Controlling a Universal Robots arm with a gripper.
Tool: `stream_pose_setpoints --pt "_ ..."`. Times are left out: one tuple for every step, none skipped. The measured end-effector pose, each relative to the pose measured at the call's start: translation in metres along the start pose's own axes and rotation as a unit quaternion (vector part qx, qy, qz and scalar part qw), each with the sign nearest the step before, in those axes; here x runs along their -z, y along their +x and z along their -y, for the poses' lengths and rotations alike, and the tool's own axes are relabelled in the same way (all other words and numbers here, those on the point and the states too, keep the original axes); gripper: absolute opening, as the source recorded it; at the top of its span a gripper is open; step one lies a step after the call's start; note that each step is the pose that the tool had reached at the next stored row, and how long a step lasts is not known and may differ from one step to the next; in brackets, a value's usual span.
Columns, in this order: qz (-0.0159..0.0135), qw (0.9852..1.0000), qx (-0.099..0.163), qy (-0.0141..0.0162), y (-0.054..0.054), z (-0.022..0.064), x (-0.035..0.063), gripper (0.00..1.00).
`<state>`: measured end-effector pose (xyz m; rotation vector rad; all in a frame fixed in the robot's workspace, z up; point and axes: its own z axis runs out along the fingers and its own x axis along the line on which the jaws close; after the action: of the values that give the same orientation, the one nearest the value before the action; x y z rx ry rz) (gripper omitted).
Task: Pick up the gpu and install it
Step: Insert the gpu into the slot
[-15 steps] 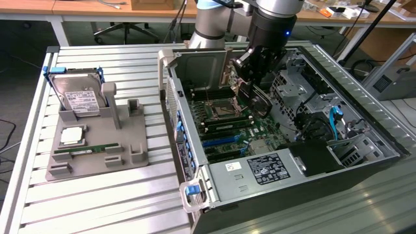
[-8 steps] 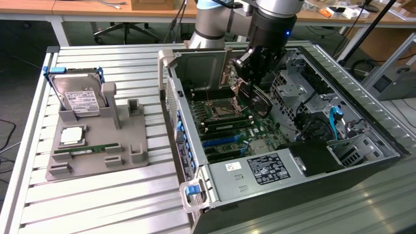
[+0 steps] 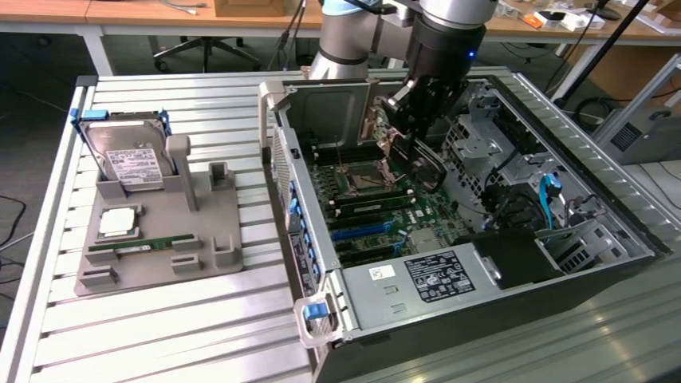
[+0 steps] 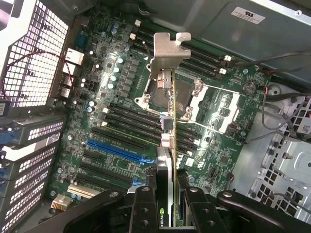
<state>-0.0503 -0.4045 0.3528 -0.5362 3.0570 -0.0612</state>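
Clear room is left around the gpu (image 4: pixel 165 53) above the motherboard (image 4: pixel 112 111); the opening is hemmed by the case wall (image 3: pixel 279 152), the power supply (image 3: pixel 436 275) and the drive cage (image 3: pixel 490 144)

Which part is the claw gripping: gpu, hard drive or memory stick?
The gpu, held edge-on above the motherboard; the hard drive and memory stick sit on the grey holder outside the case.
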Motion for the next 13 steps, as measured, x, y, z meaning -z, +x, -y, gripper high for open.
stream_pose_setpoints --pt "0.0001 1.0000 0.001 0.0000 0.0000 0.0000 0.0000 0.27" --pt "0.0001 1.0000 0.002 -0.0001 0.0000 0.0000 -0.0001 0.27" --pt "0.0002 1.0000 0.003 -0.0001 0.0000 0.0000 -0.0001 0.27" --pt "0.0002 1.0000 0.004 -0.0001 0.0000 0.0000 -0.0001 0.27" --pt "0.0003 1.0000 0.005 -0.0002 0.0000 0.0000 -0.0001 0.27" --pt "0.0003 1.0000 0.007 -0.0002 0.0000 0.0000 -0.0001 0.27" --pt "0.0004 1.0000 0.009 -0.0003 0.0000 0.0000 -0.0002 0.27" --pt "0.0004 1.0000 0.010 -0.0003 0.0000 0.0000 -0.0002 0.27" --pt "0.0005 0.9999 0.010 -0.0003 0.0000 0.0000 -0.0002 0.27" --pt "0.0005 0.9999 0.011 -0.0004 0.0000 0.0000 -0.0002 0.27" --pt "0.0006 0.9999 0.013 -0.0004 0.0000 0.0000 -0.0002 0.27" --pt "0.0006 0.9999 0.014 -0.0004 0.0000 0.0000 -0.0002 0.27" --pt "0.0007 0.9999 0.015 -0.0004 0.0000 0.0000 -0.0002 0.27"
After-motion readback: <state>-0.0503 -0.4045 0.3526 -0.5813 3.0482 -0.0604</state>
